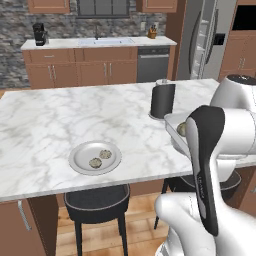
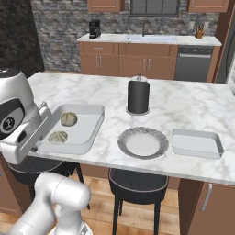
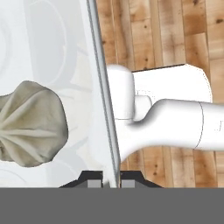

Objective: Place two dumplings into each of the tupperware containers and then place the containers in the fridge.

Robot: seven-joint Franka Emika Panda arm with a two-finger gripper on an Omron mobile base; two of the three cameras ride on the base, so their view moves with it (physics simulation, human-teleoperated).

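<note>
The two-finger gripper [image 3: 108,179] is seen clamped narrow on the thin raised rim of a shallow pale grey-white rectangular tupperware container [image 2: 87,131], one fingertip on each side of the wall in the hand view. Inside that held container two small beige pleated dumplings [image 2: 69,119] are seen, one near the gripped edge and one further in; whether the container rests on the white marbled island counter [image 2: 193,98] or is lifted clear of it cannot be told, though part of it overhangs the near edge. Just beyond on the same counter, a round grey plate [image 2: 143,142] with nothing on it is seen, and beside it a second pale rectangular container [image 2: 197,143], no dumplings in it. In the left base view another round grey plate [image 1: 95,157] holding two more dumplings [image 1: 100,157] is seen, well apart from the held tray. A black cylindrical canister [image 2: 138,96] stands upright mid-counter. Far back, the tall grey stainless-steel fridge [image 1: 205,40] is seen beside the dark dishwasher [image 1: 152,65]. The step in hand is judged to be carrying the first filled container to the fridge; the next move calls for keeping the tray level, then driving the base round toward the fridge. The second container is not yet filled.
</note>
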